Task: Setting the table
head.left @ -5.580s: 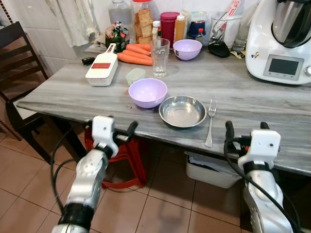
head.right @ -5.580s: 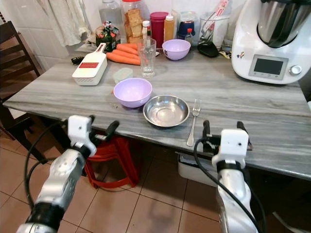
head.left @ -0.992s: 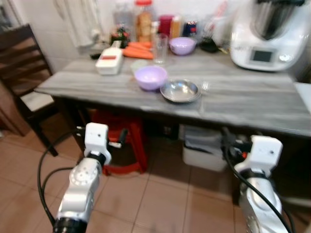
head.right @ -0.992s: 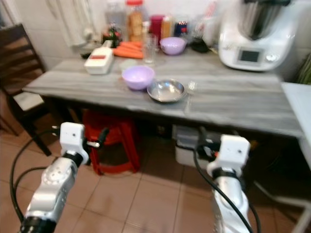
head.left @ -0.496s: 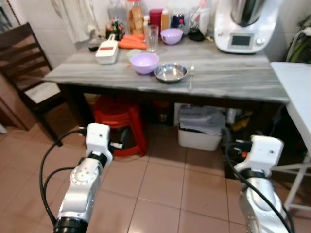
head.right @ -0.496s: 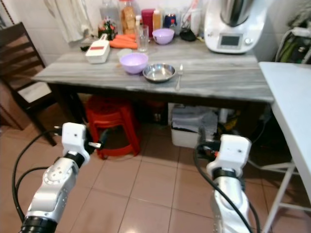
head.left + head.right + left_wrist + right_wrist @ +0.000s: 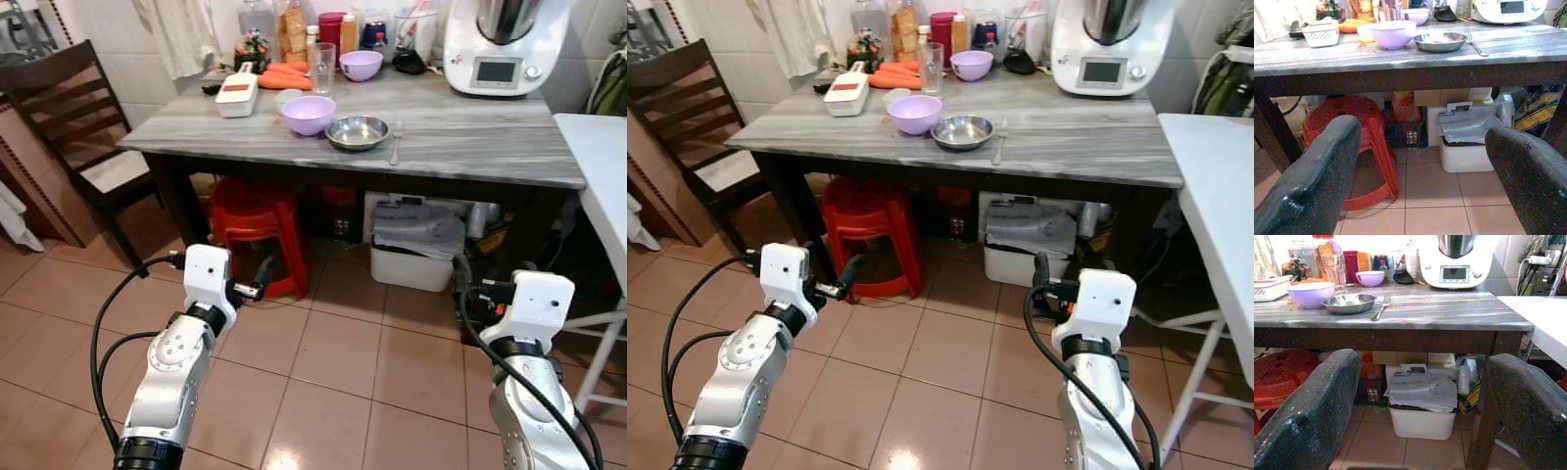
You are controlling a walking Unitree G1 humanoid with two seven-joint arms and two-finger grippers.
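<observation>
Place setting sat on the grey worktop [image 7: 470, 147], toward its front edge: steel bowl [image 7: 357, 131] with the fork [image 7: 395, 142] just beside it on our right, lilac bowl [image 7: 309, 114] just beside it on our left. Judgement: steel bowl is light, stiff and slick, so best taken by the rim; fork is thin, lies flat and would be awkward to pinch off the surface, so go for the handle end nearest the edge; lilac bowl looked like light plastic, rim grip too. Behind them stood a clear glass [image 7: 320, 67], fragile and smooth, so hold it low around the body, plus a second lilac bowl [image 7: 361, 65], carrots [image 7: 284, 76], a white grater [image 7: 237, 96] and a row of jars; a white kitchen machine [image 7: 505, 44] sat at the back right. Under the worktop we saw a red stool [image 7: 253, 223] and a white bin [image 7: 419, 250], with a dark chair [image 7: 73, 117] off to our left and a white table's edge on our right. We stood well apart from the worktop on tiled floor. Left gripper [image 7: 220, 279] and right gripper [image 7: 485, 291] were both held low in front of us, jaws spread wide and empty, pointing at the worktop. Nothing was within reach; we'd judge a walk-in was needed first.
</observation>
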